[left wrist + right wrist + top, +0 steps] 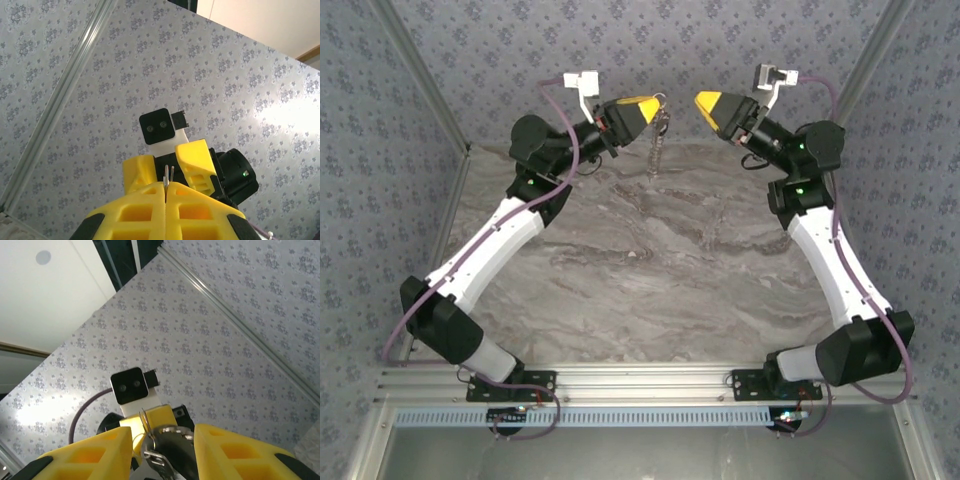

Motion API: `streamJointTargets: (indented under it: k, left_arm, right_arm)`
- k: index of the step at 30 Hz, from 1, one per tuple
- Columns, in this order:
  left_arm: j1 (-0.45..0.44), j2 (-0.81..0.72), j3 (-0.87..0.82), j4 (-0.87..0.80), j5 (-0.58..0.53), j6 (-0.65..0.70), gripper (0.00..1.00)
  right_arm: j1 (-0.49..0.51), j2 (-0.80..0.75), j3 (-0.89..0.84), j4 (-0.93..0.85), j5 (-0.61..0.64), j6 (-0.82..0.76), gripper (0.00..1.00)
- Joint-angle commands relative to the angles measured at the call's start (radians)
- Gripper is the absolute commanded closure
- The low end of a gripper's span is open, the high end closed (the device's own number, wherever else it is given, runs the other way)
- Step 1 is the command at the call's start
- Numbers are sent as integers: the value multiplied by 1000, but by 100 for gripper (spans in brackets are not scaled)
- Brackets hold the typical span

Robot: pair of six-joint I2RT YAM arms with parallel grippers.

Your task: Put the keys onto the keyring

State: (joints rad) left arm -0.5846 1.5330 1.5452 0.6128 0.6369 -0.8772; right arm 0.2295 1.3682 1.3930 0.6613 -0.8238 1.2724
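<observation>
Dangling below the left gripper (655,104), which pinches only its edge, the keyring (660,128) could slip; right gripper (702,101) stands spread.

- The left gripper (654,106) and right gripper (704,100) face each other high up, close to the back wall (650,40). Only a narrow gap lies between their tips.
- The keyring (660,135) hangs from the tightly closed left gripper, down the left side of that gap, and bars a pass just under that tip.
- The right gripper's jaws stand apart, leaving a slot between them.
- The worktop (650,260) lies open between the left arm (500,240) and right arm (830,260), with wide room beneath both grippers.
- A slanted metal post (420,80) and patterned walls close in the sides.
</observation>
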Motion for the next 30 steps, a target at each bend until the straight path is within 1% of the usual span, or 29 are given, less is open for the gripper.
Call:
streamJointTargets:
  k: [1, 6, 11, 17, 22, 28, 30]
  left_arm:
    - [1, 17, 6, 125, -27, -93, 100]
    - [1, 22, 0, 165, -52, -142, 100]
    - [2, 18, -9, 172, -70, -150, 100]
    - [1, 15, -20, 176, -75, -154, 100]
    - [1, 13, -26, 177, -78, -153, 100]
    - [2, 7, -34, 173, -81, -144, 100]
    - [1, 6, -35, 171, -83, -141, 100]
  right_arm:
    - [28, 29, 48, 65, 72, 3, 60]
    - [72, 60, 73, 72, 95, -6, 60]
    - [110, 77, 73, 69, 105, -15, 61]
    - [128, 99, 95, 65, 97, -20, 66]
    - [145, 116, 122, 45, 88, -31, 67]
    - [164, 122, 129, 14, 77, -51, 72]
    - [168, 122, 127, 8, 73, -56, 77]
